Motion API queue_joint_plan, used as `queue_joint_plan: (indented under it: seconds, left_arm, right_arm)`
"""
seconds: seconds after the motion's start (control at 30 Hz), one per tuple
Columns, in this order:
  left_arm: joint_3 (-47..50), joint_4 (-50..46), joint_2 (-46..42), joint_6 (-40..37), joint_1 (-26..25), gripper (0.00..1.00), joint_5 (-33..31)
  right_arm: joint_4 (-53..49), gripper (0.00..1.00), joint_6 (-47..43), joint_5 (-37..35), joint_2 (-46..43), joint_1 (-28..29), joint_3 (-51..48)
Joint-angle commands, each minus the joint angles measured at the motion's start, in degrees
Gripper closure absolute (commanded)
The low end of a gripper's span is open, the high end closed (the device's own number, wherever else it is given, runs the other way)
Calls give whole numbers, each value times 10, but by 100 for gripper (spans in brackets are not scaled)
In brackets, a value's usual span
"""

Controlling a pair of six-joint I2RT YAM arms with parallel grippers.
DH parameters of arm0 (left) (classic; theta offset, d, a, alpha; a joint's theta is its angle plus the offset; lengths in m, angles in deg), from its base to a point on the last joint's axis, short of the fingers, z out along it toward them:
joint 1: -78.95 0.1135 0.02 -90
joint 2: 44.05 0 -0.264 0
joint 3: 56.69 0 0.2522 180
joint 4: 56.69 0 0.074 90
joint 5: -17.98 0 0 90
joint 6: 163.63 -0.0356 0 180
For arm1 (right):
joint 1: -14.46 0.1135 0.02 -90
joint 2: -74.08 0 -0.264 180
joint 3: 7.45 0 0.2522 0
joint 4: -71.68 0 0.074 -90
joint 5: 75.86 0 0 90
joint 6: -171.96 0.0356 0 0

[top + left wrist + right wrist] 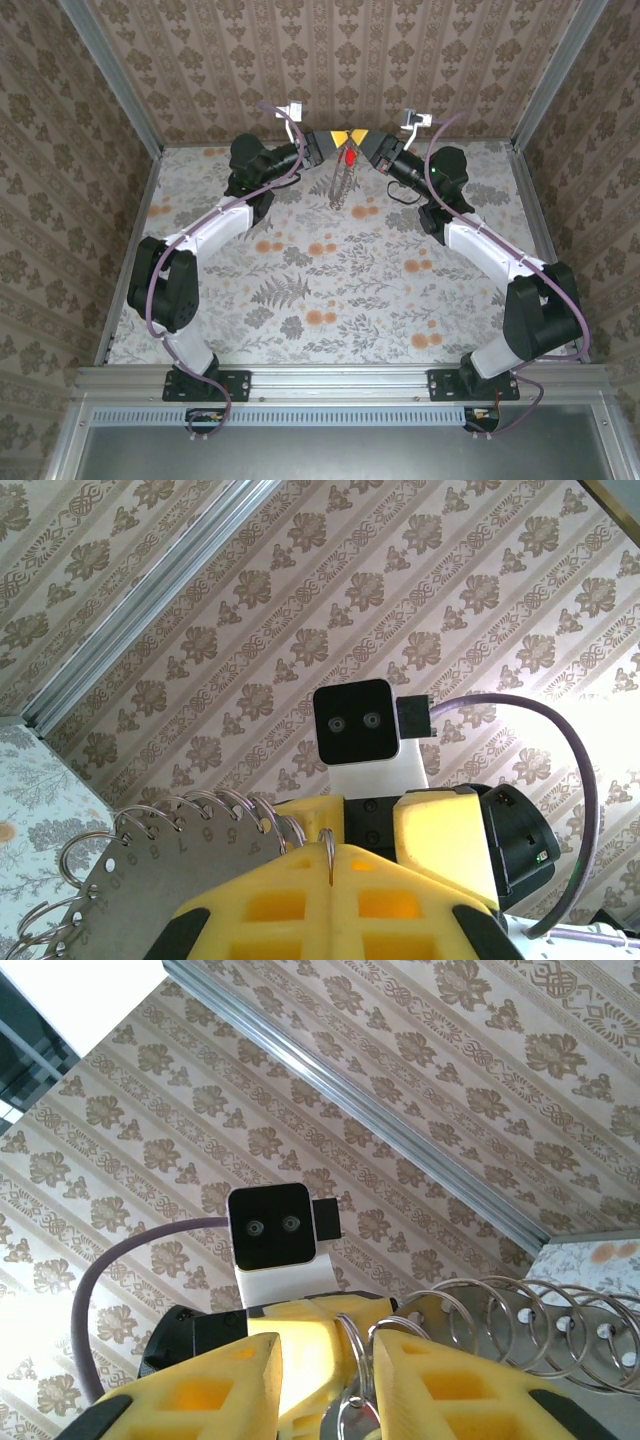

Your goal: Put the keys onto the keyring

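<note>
Tiny red-headed key [350, 157] aloft, close by the dangling keyring [340, 187], a grey numbered plate with silvery rings.

Left hand [338, 138] against right hand [361, 138]

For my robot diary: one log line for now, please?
left gripper: shut on thin ring | right gripper: ring between fingers, grip unclear | red key, keyring: hanging below grippers
</note>
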Motion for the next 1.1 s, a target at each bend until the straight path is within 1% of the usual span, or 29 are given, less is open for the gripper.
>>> queue_joint_plan:
  seconds: [0.0, 0.53, 0.67, 0.9, 1.07]
  left_arm:
    - [-5, 44, -4, 8, 2, 100, -2]
    - [1, 46, -1, 9, 1, 100, -2]
    - [1, 46, -2, 8, 1, 100, -2]
    - [4, 45, 2, 5, 0, 100, 3]
    - [7, 45, 1, 3, -1, 100, 3]
  right_arm:
    - [16, 69, -2, -2, 7, -2, -6]
    - [21, 73, 1, 20, 21, 7, 20]
    - [19, 75, 0, 21, 21, 7, 22]
    - [11, 76, -6, 20, 18, 6, 27]
    - [8, 79, -8, 20, 18, 6, 29]
